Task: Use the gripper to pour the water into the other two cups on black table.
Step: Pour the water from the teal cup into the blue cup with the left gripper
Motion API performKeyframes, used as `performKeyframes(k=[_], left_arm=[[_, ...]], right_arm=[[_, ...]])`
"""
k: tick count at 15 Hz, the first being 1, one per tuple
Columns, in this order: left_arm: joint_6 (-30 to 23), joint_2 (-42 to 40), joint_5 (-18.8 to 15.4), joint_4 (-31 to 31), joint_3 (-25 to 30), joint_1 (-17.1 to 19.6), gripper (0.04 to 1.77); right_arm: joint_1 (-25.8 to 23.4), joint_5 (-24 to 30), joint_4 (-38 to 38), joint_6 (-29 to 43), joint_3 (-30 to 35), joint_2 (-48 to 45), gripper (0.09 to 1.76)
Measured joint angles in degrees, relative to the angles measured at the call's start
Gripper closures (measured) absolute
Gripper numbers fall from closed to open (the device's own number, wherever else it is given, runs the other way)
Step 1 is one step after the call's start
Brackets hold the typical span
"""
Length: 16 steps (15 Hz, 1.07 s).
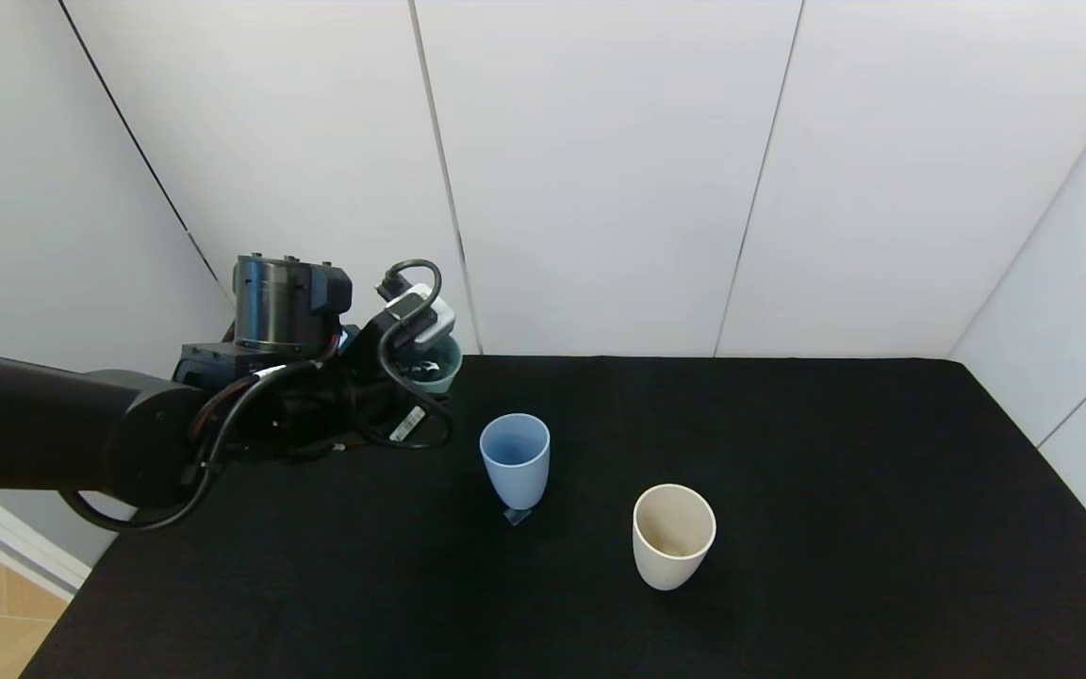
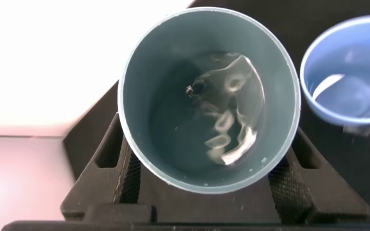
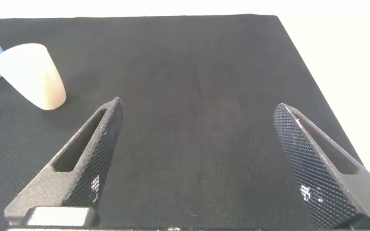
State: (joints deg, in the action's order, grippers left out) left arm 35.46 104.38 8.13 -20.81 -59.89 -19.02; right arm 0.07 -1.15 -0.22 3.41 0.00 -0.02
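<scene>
While our left gripper (image 2: pixel 204 186) is closed around the teal cup (image 2: pixel 209 99) at the far left of the table (image 1: pixel 788 566), we keep this cup upright, mouth up, with the water (image 2: pixel 230 109) inside. We judge it light, stiff and smooth, so a firm hold on its wall seems best. The blue cup (image 1: pixel 515 459) and cream cup (image 1: pixel 673 534) stand upright nearby. Our right gripper (image 3: pixel 204 167) hangs wide open, holding nothing
</scene>
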Motion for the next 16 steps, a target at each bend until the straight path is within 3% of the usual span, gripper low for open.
performKeyframes(k=[4,16], left_arm=[[3.9,0.3,5.1,4.6,-2.7,-2.5,0.68],[14.3,4.8,18.7,4.8,-4.0,-8.4,0.69]], right_arm=[[0.0,0.0,0.0,0.0,0.0,0.0,0.14],[0.0,0.0,0.0,0.0,0.0,0.0,0.14]])
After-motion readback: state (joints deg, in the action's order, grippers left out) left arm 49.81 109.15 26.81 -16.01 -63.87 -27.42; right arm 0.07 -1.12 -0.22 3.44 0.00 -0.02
